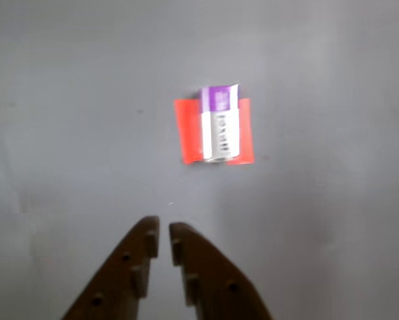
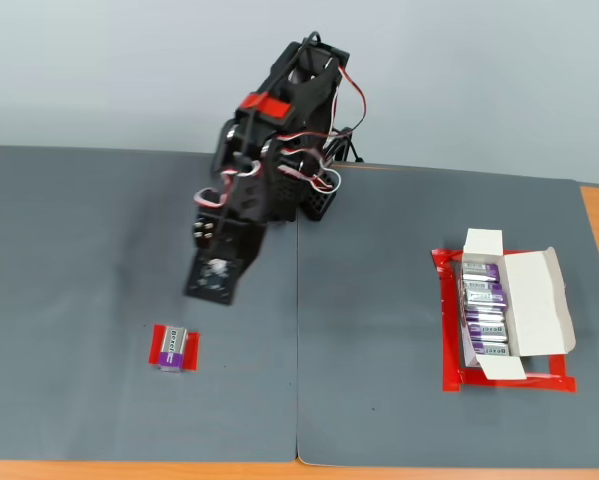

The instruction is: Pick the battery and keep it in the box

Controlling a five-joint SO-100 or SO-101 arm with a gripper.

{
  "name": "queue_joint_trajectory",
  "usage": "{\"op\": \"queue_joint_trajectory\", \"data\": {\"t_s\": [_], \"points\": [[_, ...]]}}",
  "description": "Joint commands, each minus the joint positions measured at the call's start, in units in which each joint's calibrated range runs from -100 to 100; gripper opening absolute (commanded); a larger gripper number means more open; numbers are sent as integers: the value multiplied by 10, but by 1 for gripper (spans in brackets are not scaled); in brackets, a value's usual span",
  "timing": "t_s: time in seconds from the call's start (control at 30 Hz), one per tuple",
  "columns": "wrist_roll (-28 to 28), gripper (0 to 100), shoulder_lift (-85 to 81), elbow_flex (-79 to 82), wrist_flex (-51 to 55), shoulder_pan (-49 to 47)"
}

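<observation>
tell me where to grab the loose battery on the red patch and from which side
Grip the battery across its two long sides, near the middle, coming straight down from above. It lies flat on the red tape patch with open mat all round, and its narrow width should fit between the fingers. The gripper looks nearly shut, so it would probably need to open first.

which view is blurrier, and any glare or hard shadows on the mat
The wrist view is the softer one: the battery label print smears and the claw edges look fuzzy. The fixed view is sharper, with the batteries in the box distinct. Lighting is even and diffuse in both; no glare, only faint shadows on the grey mat.
</observation>
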Motion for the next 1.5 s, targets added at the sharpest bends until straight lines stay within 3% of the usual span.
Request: {"op": "queue_joint_trajectory", "data": {"t_s": [0.0, 0.47, 0.83, 1.47], "points": [[13, 2, 45, -57, -30, 20], [26, 4, 207, -152, -58, 32], [26, 34, 263, -151, -59, 30], [21, 35, 334, -151, -140, 11]]}}
